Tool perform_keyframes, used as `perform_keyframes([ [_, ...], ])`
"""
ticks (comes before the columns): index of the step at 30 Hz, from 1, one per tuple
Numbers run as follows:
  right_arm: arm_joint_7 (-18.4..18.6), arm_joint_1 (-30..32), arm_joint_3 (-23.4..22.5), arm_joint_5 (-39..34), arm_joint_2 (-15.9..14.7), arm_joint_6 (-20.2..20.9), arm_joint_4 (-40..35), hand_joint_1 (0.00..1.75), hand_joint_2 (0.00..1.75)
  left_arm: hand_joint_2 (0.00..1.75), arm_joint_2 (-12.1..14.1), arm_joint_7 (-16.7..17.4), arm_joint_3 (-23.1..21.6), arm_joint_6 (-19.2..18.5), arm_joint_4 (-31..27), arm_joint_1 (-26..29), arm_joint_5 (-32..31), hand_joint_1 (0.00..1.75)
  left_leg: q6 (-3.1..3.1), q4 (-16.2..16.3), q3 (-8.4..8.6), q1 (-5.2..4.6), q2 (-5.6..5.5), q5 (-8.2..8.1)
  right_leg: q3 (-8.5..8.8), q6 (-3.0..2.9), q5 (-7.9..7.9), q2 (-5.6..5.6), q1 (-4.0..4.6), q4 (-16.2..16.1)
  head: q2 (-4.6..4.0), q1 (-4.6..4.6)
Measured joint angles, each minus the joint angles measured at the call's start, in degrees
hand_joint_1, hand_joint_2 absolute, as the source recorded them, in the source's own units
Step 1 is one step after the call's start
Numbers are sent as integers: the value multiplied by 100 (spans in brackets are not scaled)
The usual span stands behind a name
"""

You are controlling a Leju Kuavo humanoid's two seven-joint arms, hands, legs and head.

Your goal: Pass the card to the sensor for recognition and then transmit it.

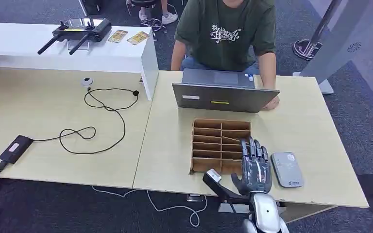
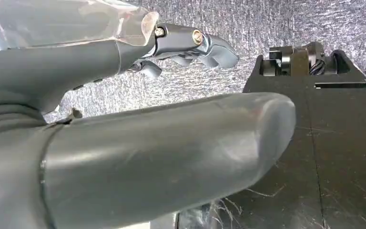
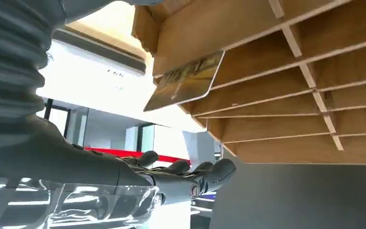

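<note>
A: Looking at the wooden rack [image 1: 221,144], where is the card [image 3: 186,81]?

B: It sticks out of one slot of the rack, tilted. The right hand [image 1: 253,167] hovers over the rack's near right corner, fingers apart, holding nothing.

A: And the grey card reader [image 1: 286,169]?

B: Just right of the rack.

A: How will the card feel?

B: Thin, light, stiff and slippery, I think. Pinch its free edge.

A: The left hand [image 2: 138,114]?

B: Hanging loose, holding nothing.

A card [image 3: 186,83] leans tilted in the slotted organizer; the grey sensor [image 1: 286,169] apparently lies beside.
</note>
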Motion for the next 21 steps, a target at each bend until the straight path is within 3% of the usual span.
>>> perform_keyframes([
  [21, 0, -42, -4, 0, -7, -103, 127, 0, 175, 0, 13, -4, 0, 13, 0, 5, 39, 0, 0, 0, 0, 0, 0, 0, 0, 0, 0, 0, 0, 0, 0, 0],
])
